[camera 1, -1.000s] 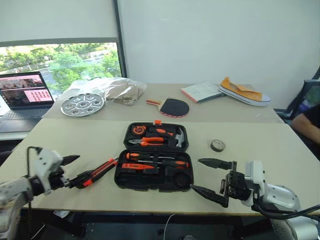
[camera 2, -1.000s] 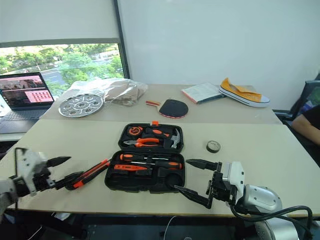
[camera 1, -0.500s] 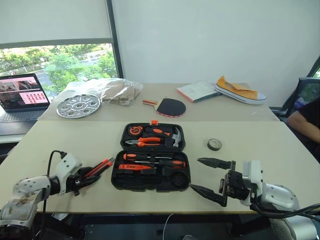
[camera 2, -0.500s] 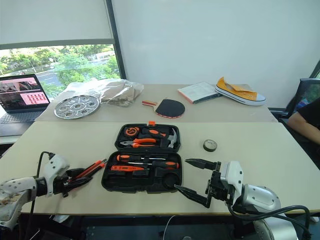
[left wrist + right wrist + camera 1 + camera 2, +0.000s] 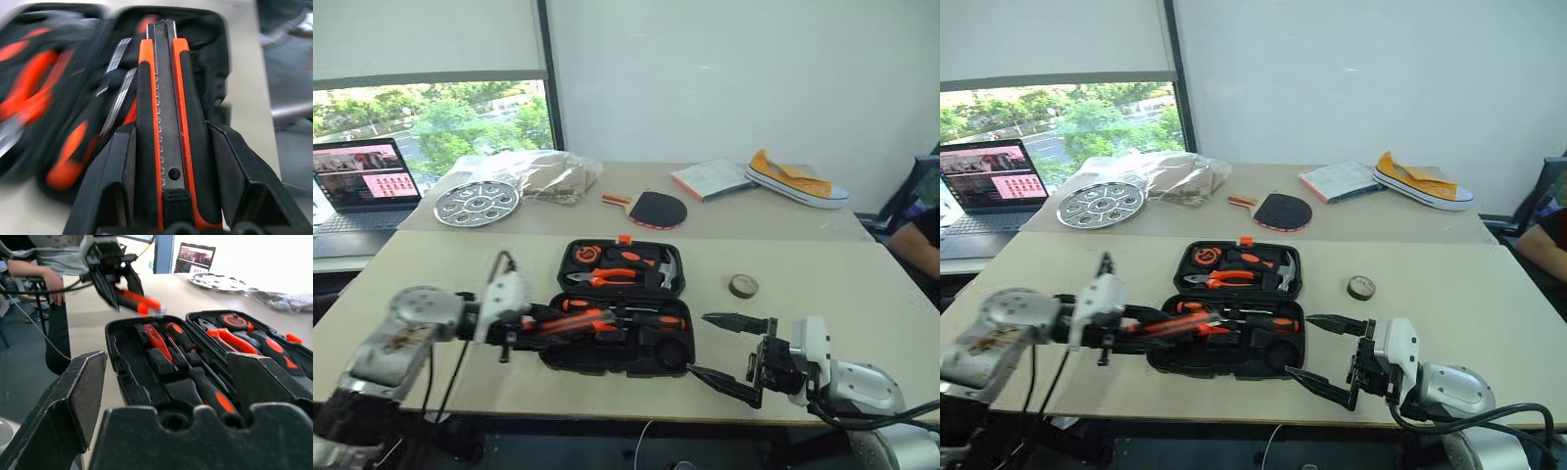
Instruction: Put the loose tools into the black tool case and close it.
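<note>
The black tool case (image 5: 619, 304) lies open on the near table, and the left gripper (image 5: 530, 324) holds the orange-and-black utility knife (image 5: 165, 122) clamped between its two fingers, over the case's near-left part (its tip pointing across the screwdrivers bedded there). The right gripper (image 5: 717, 346) hovers just off the case's near-right corner, jaws spread wide and empty. The small dark tape roll (image 5: 742, 286) sits on the table right of the case, well apart from it.
</note>
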### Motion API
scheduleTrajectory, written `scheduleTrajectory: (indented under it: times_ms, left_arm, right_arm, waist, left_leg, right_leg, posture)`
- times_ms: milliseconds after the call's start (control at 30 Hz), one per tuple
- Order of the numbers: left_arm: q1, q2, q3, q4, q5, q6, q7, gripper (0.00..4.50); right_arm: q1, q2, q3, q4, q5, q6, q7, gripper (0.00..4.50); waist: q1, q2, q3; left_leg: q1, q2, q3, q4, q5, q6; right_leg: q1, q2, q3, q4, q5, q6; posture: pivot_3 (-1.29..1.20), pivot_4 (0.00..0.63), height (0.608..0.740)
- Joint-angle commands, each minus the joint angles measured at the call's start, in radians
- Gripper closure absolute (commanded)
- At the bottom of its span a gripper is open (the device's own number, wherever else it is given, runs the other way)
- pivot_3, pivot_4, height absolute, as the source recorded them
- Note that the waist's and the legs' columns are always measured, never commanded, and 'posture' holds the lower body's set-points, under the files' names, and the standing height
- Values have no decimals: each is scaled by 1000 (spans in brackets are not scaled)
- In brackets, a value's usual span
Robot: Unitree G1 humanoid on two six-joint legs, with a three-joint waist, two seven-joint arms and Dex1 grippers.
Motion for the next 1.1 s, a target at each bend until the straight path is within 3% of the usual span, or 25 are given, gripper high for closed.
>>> scheduleTrajectory:
  times_ms: [33, 467, 800, 867, 1000, 1100]
  left_arm:
    - [-45, -38, -101, 15, 106, -6, 40, 2815]
    - [-64, -63, -207, 110, 201, -151, -45, 2815]
    - [-107, -47, -224, 213, 222, -133, -135, 2815]
    - [-117, -66, -207, 229, 191, -132, -145, 1816]
    - [-182, -102, -92, 263, 48, -147, -207, 598]
    - [-211, -88, -48, 280, 0, -137, -250, 598]
  right_arm:
    - [2, -3, -19, -46, 9, -12, -11, 0]
    - [23, 1, -28, -58, -6, -23, -54, 0]
    - [-15, 3, -15, -1, -27, -46, -36, 0]
    - [-25, 5, -9, 14, -33, -52, -31, 0]
    - [-48, 4, -7, 43, -36, -58, -22, 0]
    - [-52, 2, -11, 57, -38, -62, -12, 0]
  waist:
    - [-7, 0, 0]
    - [-1, 0, 0]
    - [-6, 0, 0]
    - [-9, 0, 0]
    - [-12, 0, 0]
    - [-11, 0, 0]
  left_leg:
    - [0, 0, 0, 0, 0, 0]
    - [1, 0, 0, 2, 0, 1]
    - [1, 0, 1, 1, -1, 2]
    - [1, 0, 1, 2, -1, 2]
    - [2, 0, 1, 2, -1, 2]
    - [-1, 0, 1, 4, -1, 2]
  right_leg:
    - [0, 0, 0, 0, 0, 0]
    - [1, -1, 1, 0, 0, 0]
    - [1, 0, 1, 0, 0, 0]
    - [1, 0, 1, 0, 0, 0]
    - [2, 0, 1, 1, 0, 1]
    - [0, 0, 0, 1, 0, 0]
  posture:
    - [0, 150, 740]
    - [0, 150, 740]
    - [0, 150, 740]
    - [0, 150, 740]
    - [0, 150, 740]
    - [0, 150, 740]
